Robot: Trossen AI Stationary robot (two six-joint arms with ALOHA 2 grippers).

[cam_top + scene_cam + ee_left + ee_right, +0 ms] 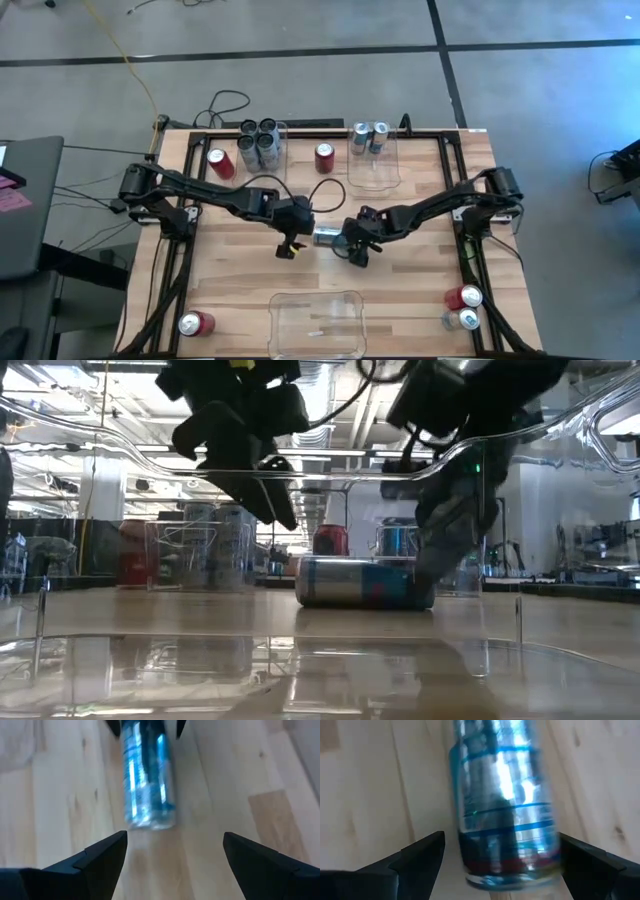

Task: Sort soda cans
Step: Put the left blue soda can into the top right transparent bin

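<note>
At table centre: silver-and-blue cylindrical metal soda can [327, 236] lying on its side on the wooden table [420, 290] | left gripper [291, 247] hovering just beside it, fingers spread | right gripper [352, 249] straddling its other end, fingers apart.

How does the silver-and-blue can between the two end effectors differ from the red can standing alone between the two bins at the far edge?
The silver-and-blue can lies on its side at mid-table; the red can stands upright near the far edge. The first is silver with blue markings, the second red. The first lies between the open left end effector and open right end effector; the second has neither nearby. Both rest on the table, outside the bins.
</note>
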